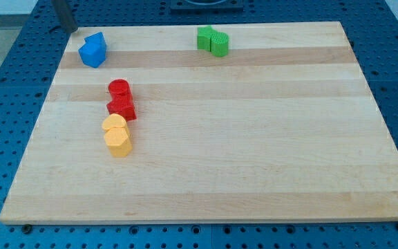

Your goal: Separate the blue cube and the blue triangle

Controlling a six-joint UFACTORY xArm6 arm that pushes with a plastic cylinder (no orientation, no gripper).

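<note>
Two blue blocks sit pressed together near the board's top left corner. One blue block (99,43) is at the upper right of the pair and the other blue block (89,55) is at the lower left. I cannot tell which is the cube and which the triangle. My dark rod comes down at the view's top left, and my tip (73,30) rests at the board's edge, a short way up and left of the blue pair, not touching it.
Two green blocks (213,41) touch each other at the top middle. A red cylinder (119,89) and a red block (122,108) stand left of centre, with two yellow blocks (117,135) just below them. The wooden board (254,152) lies on a blue perforated table.
</note>
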